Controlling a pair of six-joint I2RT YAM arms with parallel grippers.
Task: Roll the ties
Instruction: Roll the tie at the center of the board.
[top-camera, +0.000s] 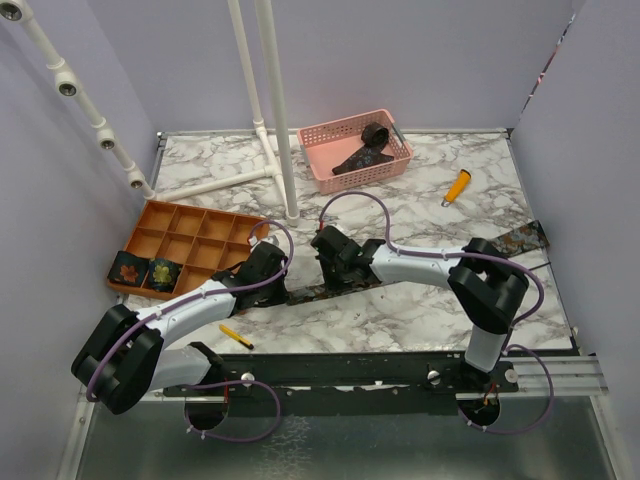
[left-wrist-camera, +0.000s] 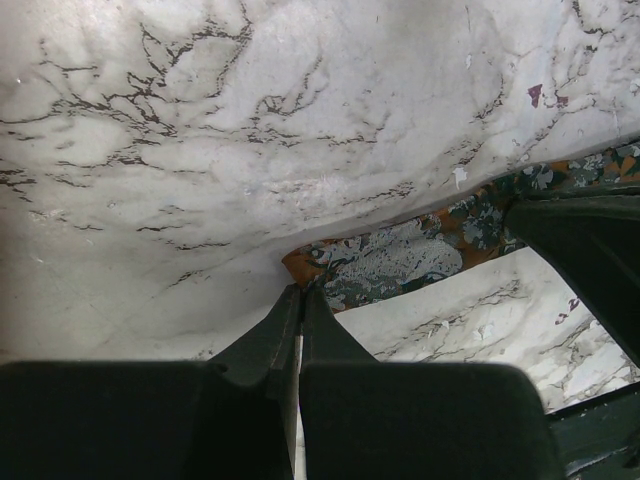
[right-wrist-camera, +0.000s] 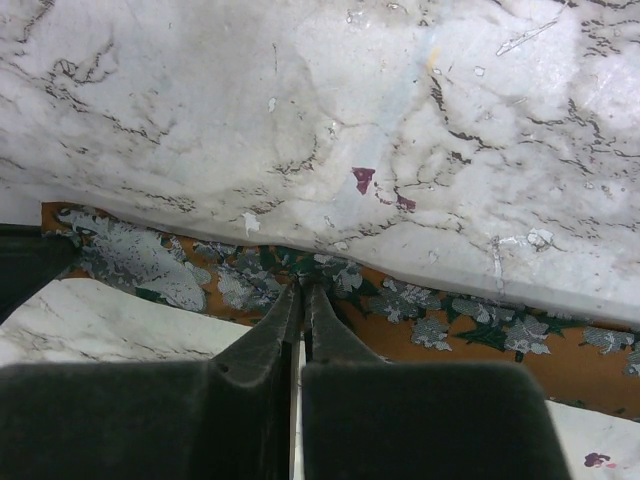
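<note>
Handling this tie (right-wrist-camera: 450, 325) should be a matter of softness, not weight. It reads as a thin, light, limp strip of patterned cloth that will fold easily, slide on the smooth marble tabletop (right-wrist-camera: 300, 100), and spring loose from a coil unless held under some tension. The sensible place to take hold is the very end, pinched across the width so the first turn starts square. A second hold a little way along would hold the strip flat and straight while it is wound. The tie lies flat on the table as an unrolled band. Its end sits right at the tips of the left gripper (left-wrist-camera: 300, 290), just ahead of them, and from there the band runs off to the right of those jaws. The right gripper (right-wrist-camera: 301, 288) stands just beside the left, its tips down on the band partway across the width. Cloth stretches to both sides of those jaws, much more of it to their right. Both pairs of jaws are closed, fingertips together with no real gap. Whether either pair has cloth nipped between the tips or merely presses on it, I cannot tell. No turn of a roll shows at either pair of jaws, so I judge the rolling not yet begun.
</note>
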